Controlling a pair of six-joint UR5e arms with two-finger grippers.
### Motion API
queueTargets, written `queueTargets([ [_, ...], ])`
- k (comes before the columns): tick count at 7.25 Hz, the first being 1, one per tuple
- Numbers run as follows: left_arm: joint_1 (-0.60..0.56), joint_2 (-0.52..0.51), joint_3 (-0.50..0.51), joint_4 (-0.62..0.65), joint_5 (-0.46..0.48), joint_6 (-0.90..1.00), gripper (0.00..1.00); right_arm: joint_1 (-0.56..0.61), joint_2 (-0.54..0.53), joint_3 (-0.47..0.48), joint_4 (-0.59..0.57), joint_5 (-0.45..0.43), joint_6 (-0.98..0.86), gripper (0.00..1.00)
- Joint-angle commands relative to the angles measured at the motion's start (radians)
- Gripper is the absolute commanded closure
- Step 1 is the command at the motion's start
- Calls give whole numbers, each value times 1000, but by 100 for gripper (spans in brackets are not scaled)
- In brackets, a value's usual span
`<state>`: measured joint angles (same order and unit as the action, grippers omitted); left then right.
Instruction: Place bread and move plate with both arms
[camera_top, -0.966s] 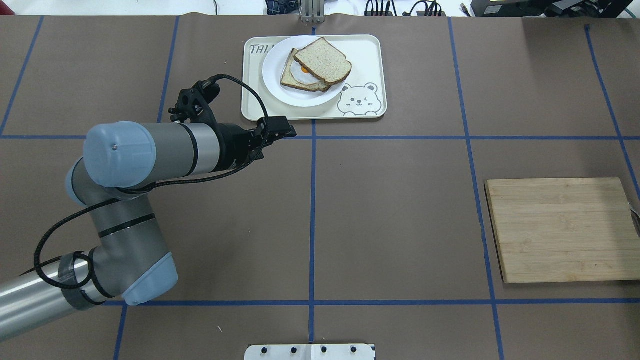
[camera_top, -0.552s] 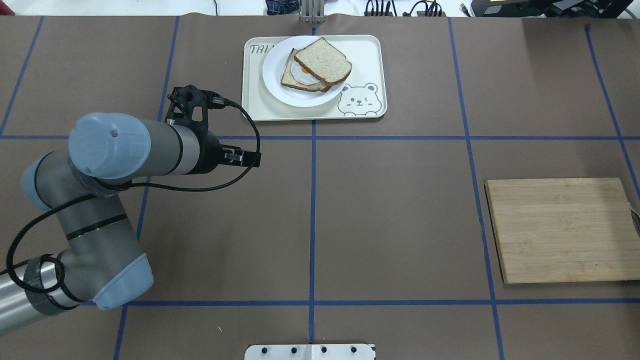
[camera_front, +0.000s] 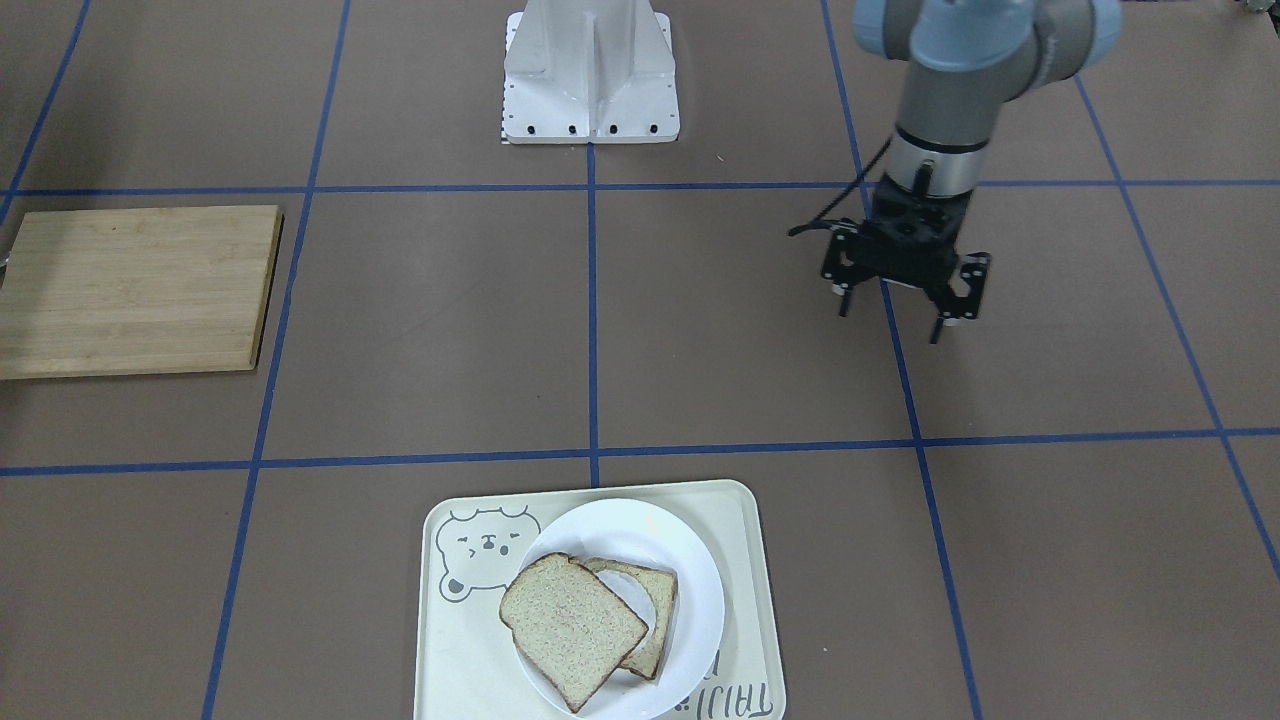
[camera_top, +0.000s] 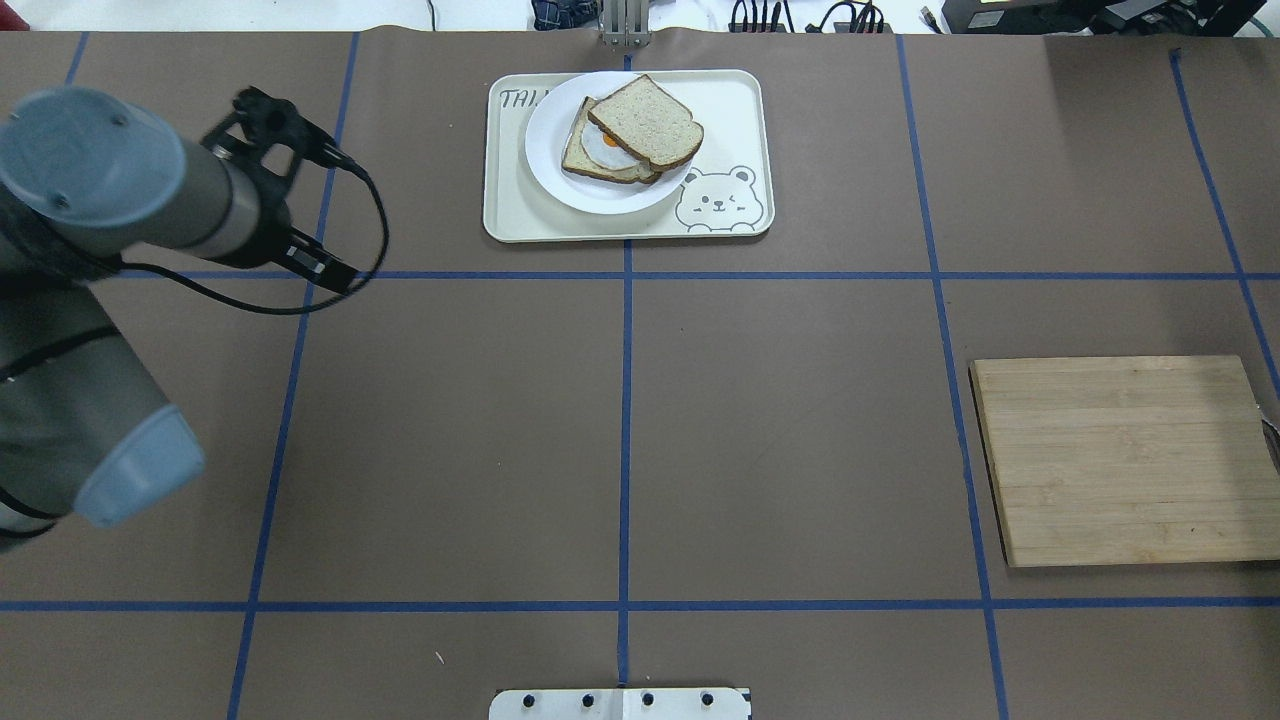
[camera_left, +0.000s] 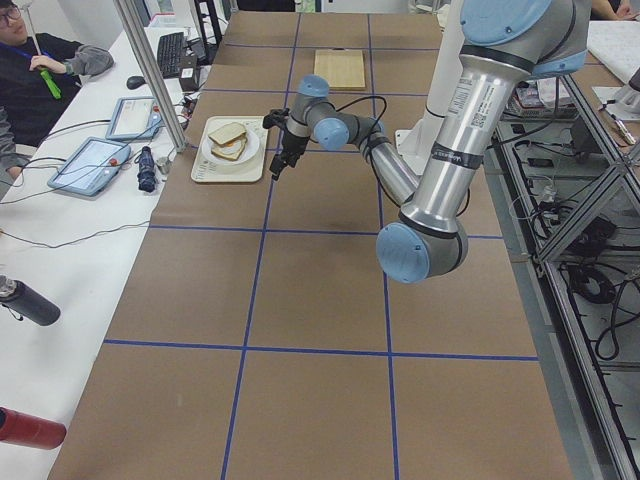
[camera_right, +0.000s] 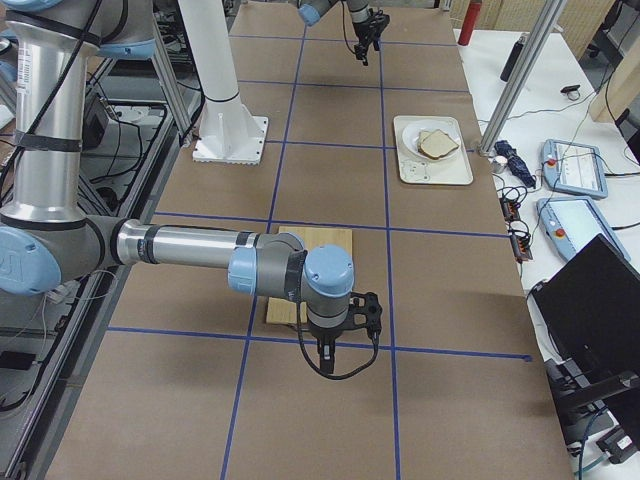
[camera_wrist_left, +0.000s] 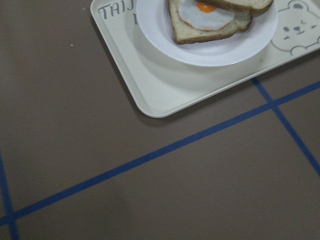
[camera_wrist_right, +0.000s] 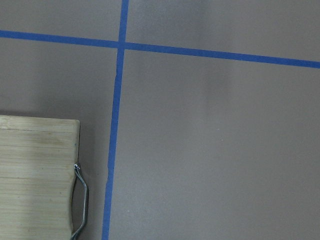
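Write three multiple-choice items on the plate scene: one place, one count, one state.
1. The plate sits: A in a sink; B on the tray; C on a stool.
2. Bread slices on it: A two; B one; C four.
3. The top slice is: A on edge; B torn; C flat over the egg.
Answers: B, the tray's rim surrounds it; A, the top slice overlaps a lower slice; C, the egg peeks out beneath it.
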<state>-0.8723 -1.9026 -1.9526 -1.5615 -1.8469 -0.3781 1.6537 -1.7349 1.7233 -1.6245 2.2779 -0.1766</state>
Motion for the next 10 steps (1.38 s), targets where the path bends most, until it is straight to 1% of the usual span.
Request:
queueTargets([
  [1, -343, 167, 65, 34, -298, 327, 1, 0, 0, -4, 0, 0, 2, 0],
  [2, -425, 197, 128, 34, -298, 402, 1, 0, 2, -4, 0, 0, 2, 0],
  [4, -484, 240, 216, 35, -298, 380, 1, -2, 3, -4, 0, 0, 3, 0],
  [5, -520, 273, 259, 14, -304, 387, 1, -2, 3, -4, 0, 0, 3, 0],
  [6, -540, 304, 255, -5, -317, 384, 1, -2, 3, -2, 0, 2, 2, 0],
  [7, -577, 342, 236, 0, -407, 390, 1, -2, 3, -1, 0, 3, 2, 0],
  [8, -632, 373, 235, 8, -472, 381, 1, -2, 3, 1, 0, 3, 2, 0],
  [9, -663, 375, 219, 9, -465, 381, 1, -2, 3, 2, 0, 3, 2, 0],
  [10, -697, 401, 209, 5, -465, 381, 1, -2, 5, 2, 0, 3, 3, 0],
])
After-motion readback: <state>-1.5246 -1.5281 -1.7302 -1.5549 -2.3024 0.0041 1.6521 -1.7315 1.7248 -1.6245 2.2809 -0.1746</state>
